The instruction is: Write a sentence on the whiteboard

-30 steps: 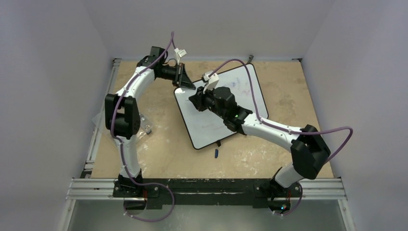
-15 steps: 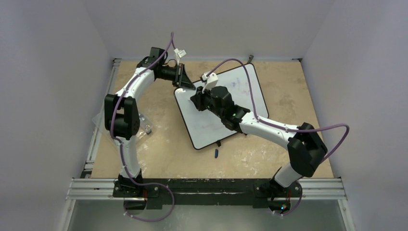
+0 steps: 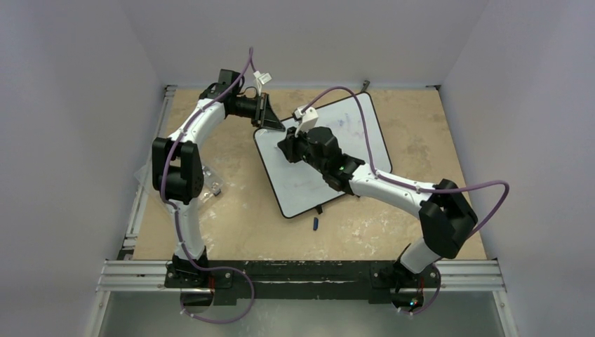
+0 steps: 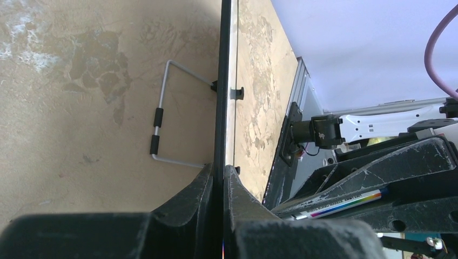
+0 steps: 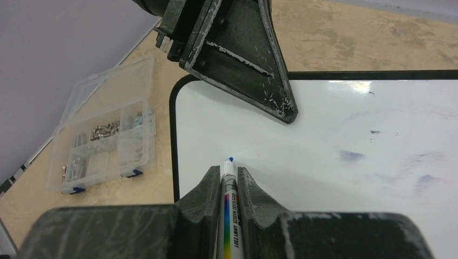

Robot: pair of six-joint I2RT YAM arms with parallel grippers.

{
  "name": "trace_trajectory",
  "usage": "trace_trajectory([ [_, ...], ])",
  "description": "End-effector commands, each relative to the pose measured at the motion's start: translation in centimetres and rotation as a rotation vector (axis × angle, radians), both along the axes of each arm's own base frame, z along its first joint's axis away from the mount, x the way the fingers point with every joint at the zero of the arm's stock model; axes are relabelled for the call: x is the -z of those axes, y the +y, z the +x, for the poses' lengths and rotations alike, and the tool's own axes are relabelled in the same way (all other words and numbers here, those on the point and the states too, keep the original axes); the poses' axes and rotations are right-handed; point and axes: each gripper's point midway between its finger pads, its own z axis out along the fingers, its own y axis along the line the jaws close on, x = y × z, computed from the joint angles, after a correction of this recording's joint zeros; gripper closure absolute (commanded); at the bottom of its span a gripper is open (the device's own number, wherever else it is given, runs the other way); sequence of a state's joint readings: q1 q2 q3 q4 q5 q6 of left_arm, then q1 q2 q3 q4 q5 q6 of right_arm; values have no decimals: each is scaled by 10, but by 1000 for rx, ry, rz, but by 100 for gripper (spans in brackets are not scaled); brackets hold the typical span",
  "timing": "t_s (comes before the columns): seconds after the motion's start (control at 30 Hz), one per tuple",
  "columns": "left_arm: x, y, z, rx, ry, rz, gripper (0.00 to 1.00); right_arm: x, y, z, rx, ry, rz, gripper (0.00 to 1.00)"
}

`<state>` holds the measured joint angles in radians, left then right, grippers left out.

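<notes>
Pinching the thin black frame of the whiteboard (image 4: 219,81), your left claw (image 4: 223,178) had both fingers pressed onto the edge at a rounded corner. The board's wire stand (image 4: 159,132) showed beyond that claw, off to its left in the wrist view. Your right claw (image 5: 229,175) was clamped on a marker (image 5: 229,216), whose blue tip stuck out just ahead of the fingertips. It sat at the white surface close to the board's border, though you could not tell whether it touched. Faint purple smudges (image 5: 351,156) lay farther ahead, to that claw's right. A clear plastic parts box (image 5: 102,145) sat on the counter (image 5: 351,32) to the right claw's left, apart from the board. A small blue object (image 3: 315,224) lay behind that claw, near the board's edge.
</notes>
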<state>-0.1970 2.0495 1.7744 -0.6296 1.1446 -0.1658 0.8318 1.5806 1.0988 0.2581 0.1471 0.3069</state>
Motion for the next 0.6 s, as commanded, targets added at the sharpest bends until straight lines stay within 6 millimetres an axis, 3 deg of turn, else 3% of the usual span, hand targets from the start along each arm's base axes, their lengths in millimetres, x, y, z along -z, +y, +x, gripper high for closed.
trace_trajectory([
  [0.0,-39,-6,-11,31,-92,-44,100,14,-9,-6,15,30,-30,100],
  [0.57,-39,-6,-11,34,-94,-47,100,42,-19,-24,5,98,-40,100],
])
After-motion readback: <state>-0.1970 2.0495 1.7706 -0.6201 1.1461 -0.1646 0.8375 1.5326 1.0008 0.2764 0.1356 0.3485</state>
